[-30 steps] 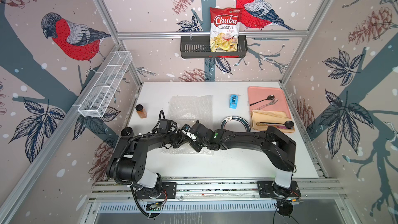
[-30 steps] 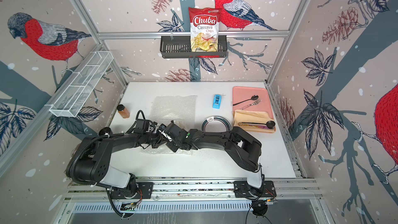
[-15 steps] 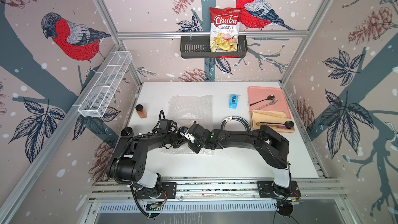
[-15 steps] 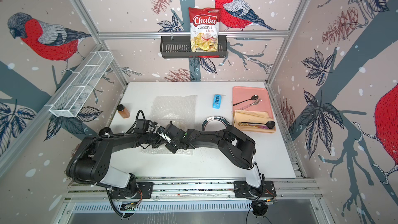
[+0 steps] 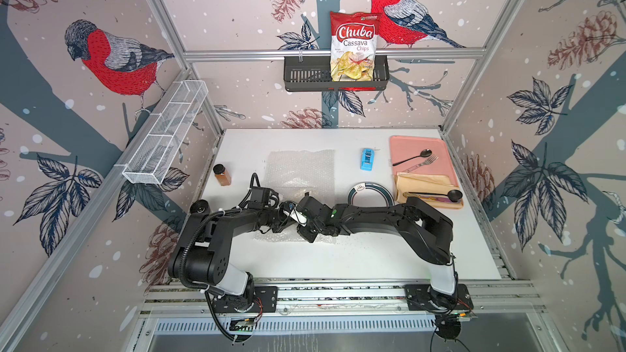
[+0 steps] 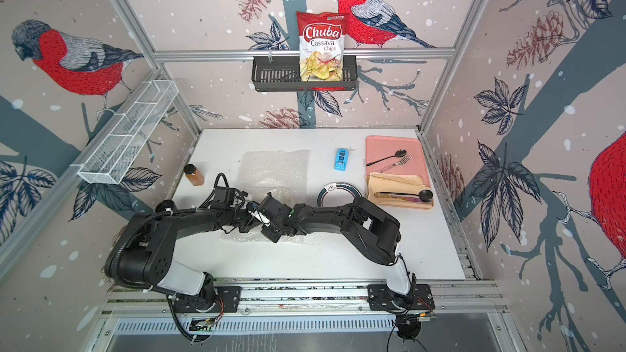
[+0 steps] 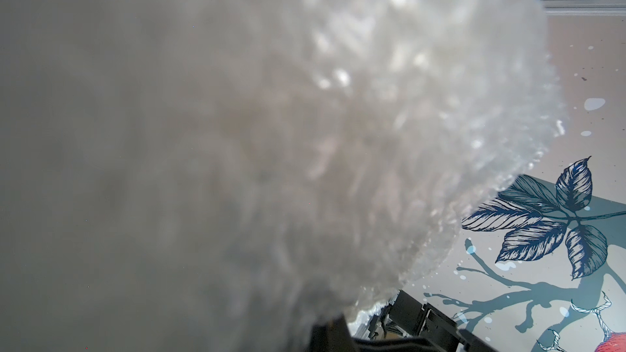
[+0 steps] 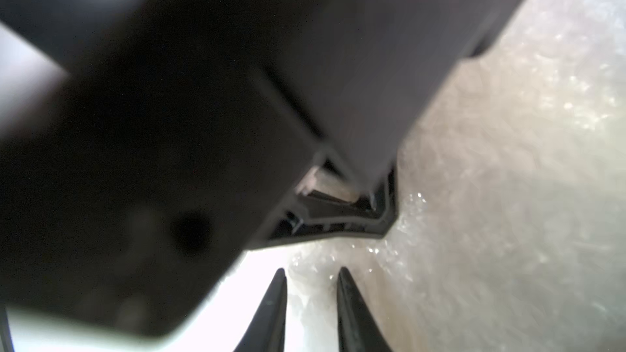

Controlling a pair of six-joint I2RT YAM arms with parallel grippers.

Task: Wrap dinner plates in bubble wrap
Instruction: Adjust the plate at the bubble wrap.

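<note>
Over bubble wrap (image 5: 266,237), left hand (image 5: 281,220) faces right hand (image 8: 310,277).

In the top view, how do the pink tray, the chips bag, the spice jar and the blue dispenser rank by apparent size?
1. pink tray, partly under a napkin
2. chips bag, hung higher, perhaps nearer the camera, so unsure
3. spice jar and blue dispenser: look alike, unranked

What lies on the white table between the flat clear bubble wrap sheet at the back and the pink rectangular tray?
A small blue plastic object, perhaps a tape dispenser, lies there, touching neither; both top views show it.
</note>
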